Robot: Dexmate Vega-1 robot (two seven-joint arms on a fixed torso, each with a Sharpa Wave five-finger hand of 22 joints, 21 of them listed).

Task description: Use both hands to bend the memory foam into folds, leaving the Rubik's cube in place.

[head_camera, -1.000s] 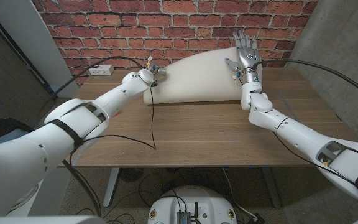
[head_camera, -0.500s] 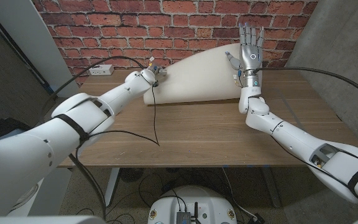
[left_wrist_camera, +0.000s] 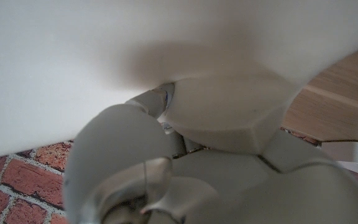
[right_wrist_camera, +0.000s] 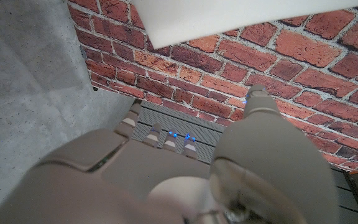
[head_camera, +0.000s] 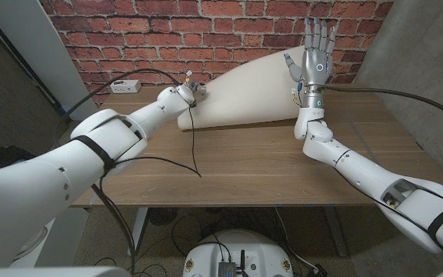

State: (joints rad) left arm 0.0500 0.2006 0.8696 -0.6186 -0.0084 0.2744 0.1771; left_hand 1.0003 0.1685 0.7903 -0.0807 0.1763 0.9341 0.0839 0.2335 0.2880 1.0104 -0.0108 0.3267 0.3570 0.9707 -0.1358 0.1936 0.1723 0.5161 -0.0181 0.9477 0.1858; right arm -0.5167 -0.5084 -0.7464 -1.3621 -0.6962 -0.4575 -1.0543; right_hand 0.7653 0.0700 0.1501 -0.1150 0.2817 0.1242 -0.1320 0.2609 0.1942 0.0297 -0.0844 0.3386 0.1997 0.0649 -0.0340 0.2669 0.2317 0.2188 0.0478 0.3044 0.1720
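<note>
Head view: foam [head_camera: 244, 96] beside raised fingers [head_camera: 318, 35]

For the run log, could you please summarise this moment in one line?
left hand: at memory foam left end, grip unclear | right hand: raised, fingers spread, holding nothing | foam: on table

Wooden table [head_camera: 244, 165] stands before a red brick wall [head_camera: 168, 31]. A white power strip [head_camera: 125, 86] lies at the table's far left corner, just beside the wall. A black cable [head_camera: 193, 150] trails across the tabletop. Grey concrete wall [head_camera: 414, 46] rises on the right. A grey panel [head_camera: 21, 54] stands on the left.
</note>
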